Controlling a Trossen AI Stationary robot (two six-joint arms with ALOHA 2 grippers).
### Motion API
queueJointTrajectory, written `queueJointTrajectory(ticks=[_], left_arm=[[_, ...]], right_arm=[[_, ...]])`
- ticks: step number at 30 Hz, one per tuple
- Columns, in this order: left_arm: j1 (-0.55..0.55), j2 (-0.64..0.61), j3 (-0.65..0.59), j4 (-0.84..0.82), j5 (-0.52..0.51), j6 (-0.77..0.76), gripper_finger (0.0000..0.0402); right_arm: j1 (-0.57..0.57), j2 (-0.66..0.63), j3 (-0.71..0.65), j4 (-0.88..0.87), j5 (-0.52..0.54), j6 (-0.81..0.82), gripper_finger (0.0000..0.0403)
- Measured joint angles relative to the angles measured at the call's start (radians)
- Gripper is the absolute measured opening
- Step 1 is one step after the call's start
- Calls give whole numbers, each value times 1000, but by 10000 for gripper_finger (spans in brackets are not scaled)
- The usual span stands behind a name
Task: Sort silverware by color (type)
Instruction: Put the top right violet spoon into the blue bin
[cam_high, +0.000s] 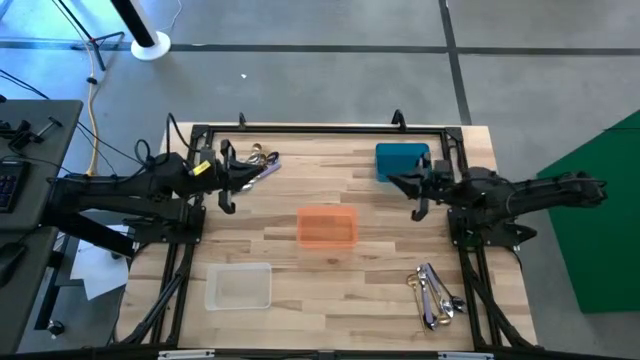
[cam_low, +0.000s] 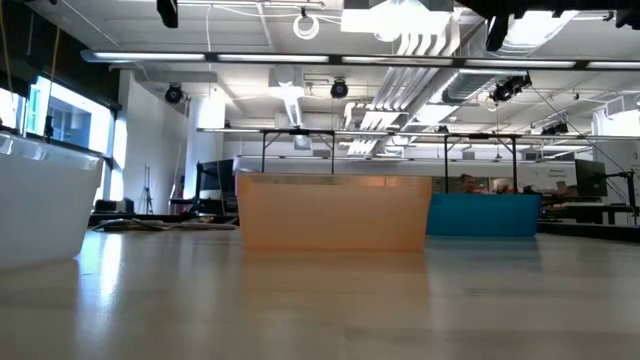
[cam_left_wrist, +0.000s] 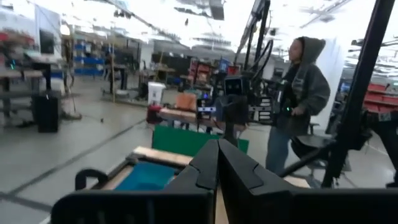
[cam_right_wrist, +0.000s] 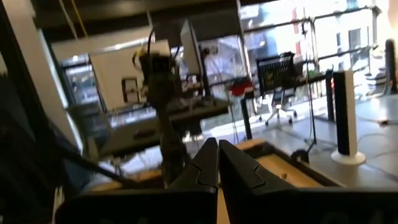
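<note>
- Silverware (cam_high: 436, 293) sits bundled at the near right corner of the table (cam_high: 370, 275), silver pieces with a gold one showing, nothing sorted yet.
- A second small cluster of utensils (cam_high: 262, 162) lies at the far left, just beside the left pincer (cam_high: 228, 178); whether they touch cannot be told.
- Left pincer is clamped shut on nothing, hovering above the table's far left side.
- Right pincer (cam_high: 418, 186) is likewise closed and empty, hanging near the teal bin (cam_high: 401, 158) at the far right.
- Orange bin (cam_high: 326, 227) waits mid-table, clear bin (cam_high: 239, 286) at the near left: three bins, one per color, by my reading.
- Step in hand, as I judge it: the first pick. The right arm looks best placed for the near right pile.
- To do it well, open the fingers before descending, and aim at one piece at the edge of the pile rather than the tangle.
- Thin metal lying flat will be slippery; a grasp across the handle, low to the wood, looks safest.
- Risk: dragging neighbours along or lifting two at once.
- Writing: none legible on bins, arms or table; the room's signs are too blurred to read.
- A person in a grey hoodie (cam_left_wrist: 303, 93) stands beyond the table.
</note>
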Motion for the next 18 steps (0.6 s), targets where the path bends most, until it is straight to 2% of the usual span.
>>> queueJointTrajectory(ticks=[7,10,14,18], left_arm=[[1,18,0,-40,1,-12,3],[1,43,0,-40,1,-15,3],[1,76,0,-41,16,-38,3],[1,105,0,-41,16,-30,3]], right_arm=[[-29,105,0,15,-3,15,0],[-48,138,8,23,-43,15,0],[-55,195,107,-97,-146,-52,0],[-67,251,195,-174,-162,-86,0]])
